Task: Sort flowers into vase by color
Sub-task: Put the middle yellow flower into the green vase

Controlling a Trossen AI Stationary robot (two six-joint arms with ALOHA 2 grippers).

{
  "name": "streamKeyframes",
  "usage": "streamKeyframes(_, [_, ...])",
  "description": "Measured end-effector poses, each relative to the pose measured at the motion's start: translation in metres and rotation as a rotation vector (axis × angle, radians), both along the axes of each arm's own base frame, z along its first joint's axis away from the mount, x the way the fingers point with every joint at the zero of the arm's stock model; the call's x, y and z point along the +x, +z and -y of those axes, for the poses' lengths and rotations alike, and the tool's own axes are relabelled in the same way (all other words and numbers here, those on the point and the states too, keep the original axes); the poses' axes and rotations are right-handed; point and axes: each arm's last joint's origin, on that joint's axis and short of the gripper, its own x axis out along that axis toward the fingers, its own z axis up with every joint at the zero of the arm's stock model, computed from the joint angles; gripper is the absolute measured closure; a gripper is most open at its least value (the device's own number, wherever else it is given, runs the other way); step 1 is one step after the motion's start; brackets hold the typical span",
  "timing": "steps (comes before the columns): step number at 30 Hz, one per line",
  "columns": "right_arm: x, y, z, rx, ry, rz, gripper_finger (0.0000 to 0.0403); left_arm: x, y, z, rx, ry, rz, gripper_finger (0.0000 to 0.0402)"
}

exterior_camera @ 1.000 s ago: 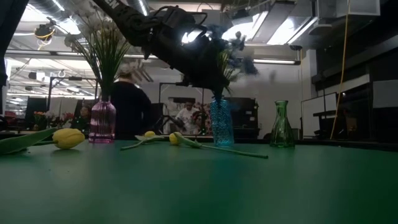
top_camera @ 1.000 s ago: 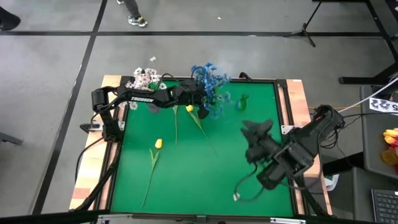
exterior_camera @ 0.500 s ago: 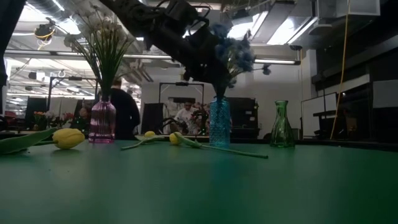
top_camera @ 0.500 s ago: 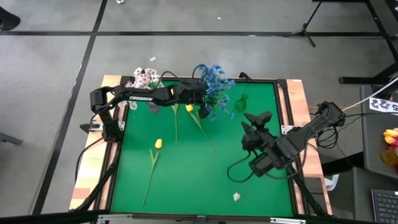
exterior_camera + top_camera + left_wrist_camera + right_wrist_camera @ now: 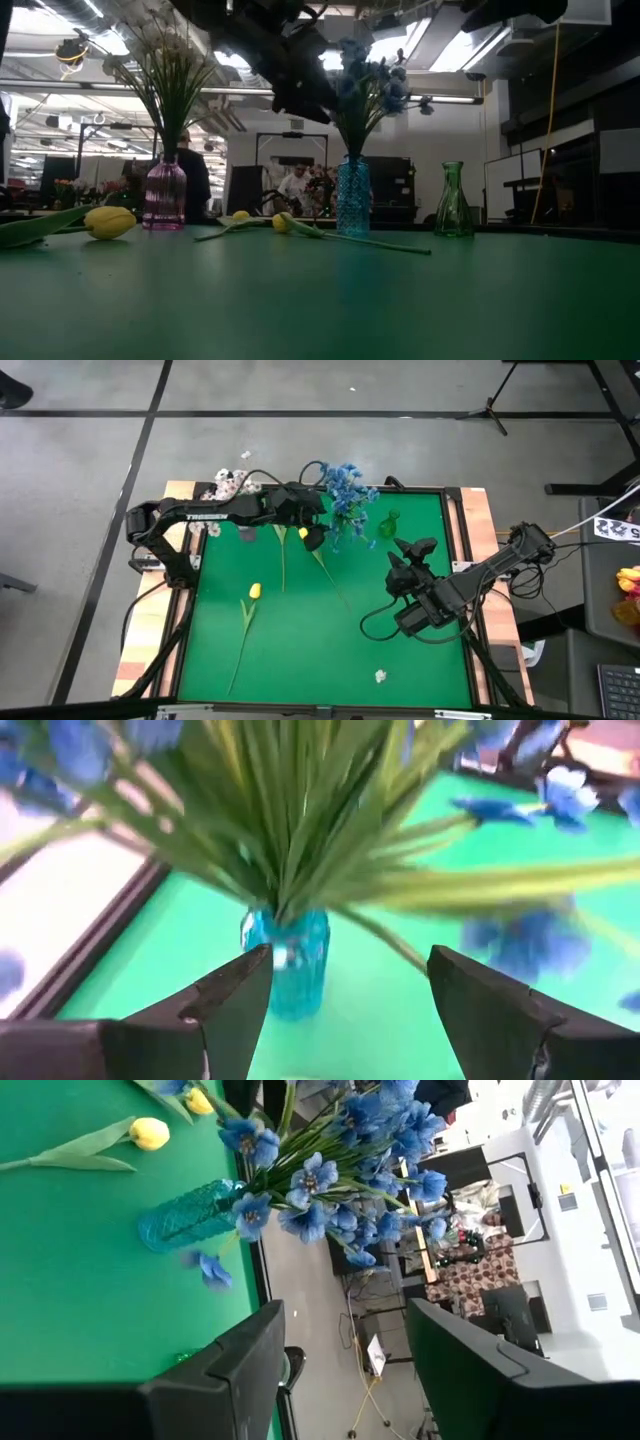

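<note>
The blue flowers stand in the blue vase, their stalks fanning out of its neck. White sprays sit in the pink vase. The green vase holds nothing. Three yellow tulips lie flat on the green mat. My left gripper hovers open just left of the blue bunch, above the vase. My right gripper is open over the mat's right part, facing the blue bunch.
A small white blossom lies loose near the mat's near edge. The mat has a raised black frame. The vases stand in a row along the far edge. People move in the room behind the table.
My left gripper has drawn up and back toward the table's left, away from the blue blooms. The blue bunch has swung upright and now stands free in its vase. My right arm has come down a little and edged toward the table's far side.
</note>
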Motion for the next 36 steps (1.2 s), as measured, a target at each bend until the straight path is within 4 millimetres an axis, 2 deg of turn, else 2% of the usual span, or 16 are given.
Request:
streamKeyframes(11, [0.000, 0.000, 0.000, 0.032, -0.005, 0.000, 0.0193, -0.022, 0.010, 0.022, -0.047, -0.037, -0.135, 0.0137])
streamKeyframes(18, [0.004, -0.005, -0.004, 0.169, -0.017, 0.016, 0.0194, -0.031, 0.024, 0.062, -0.100, -0.181, -0.138, 0.0137])
streamKeyframes(24, [0.012, -0.030, -0.010, 0.371, -0.020, 0.019, 0.0194, -0.038, 0.048, 0.117, -0.256, -0.397, -0.014, 0.0137])
streamKeyframes(30, [0.033, -0.068, -0.014, 0.555, 0.018, 0.166, 0.0194, -0.058, 0.077, 0.168, -0.290, -0.567, 0.123, 0.0137])
streamKeyframes(32, [0.041, -0.084, -0.011, 0.595, 0.058, 0.194, 0.0194, -0.066, 0.085, 0.182, -0.290, -0.607, 0.152, 0.0137])
streamKeyframes(36, [0.065, -0.110, 0.007, 0.643, 0.141, 0.270, 0.0194, -0.082, 0.093, 0.202, -0.223, -0.589, 0.178, 0.0137])
